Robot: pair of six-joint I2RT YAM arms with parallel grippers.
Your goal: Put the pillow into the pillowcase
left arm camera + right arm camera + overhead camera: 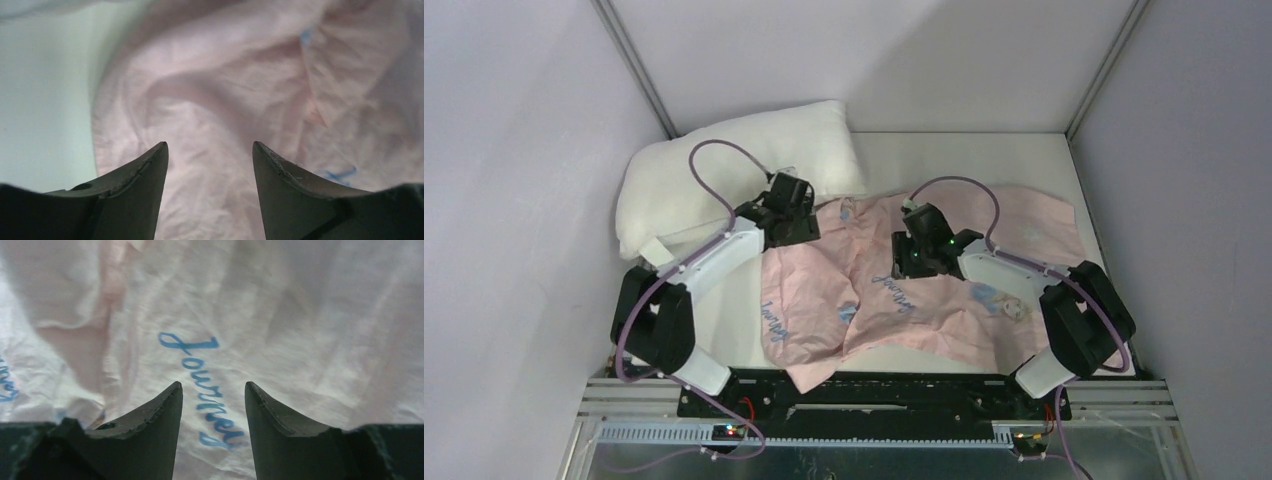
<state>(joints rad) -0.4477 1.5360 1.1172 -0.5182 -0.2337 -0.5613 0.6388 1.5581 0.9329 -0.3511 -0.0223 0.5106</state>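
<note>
The white pillow lies at the back left of the table, against the wall. The pale pink pillowcase lies crumpled over the middle and right of the table, with blue "Journey" script facing up. My left gripper hangs open over the pillowcase's left back edge, between pillow and case; its view shows pink fabric under the open fingers. My right gripper hangs open over the middle of the pillowcase; its view shows the "Journey" script between the fingers. Neither holds anything.
White walls close the table in at the back and on both sides. A bare strip of white table shows behind the pillowcase. The pillowcase's front corner hangs over the near edge by the arm bases.
</note>
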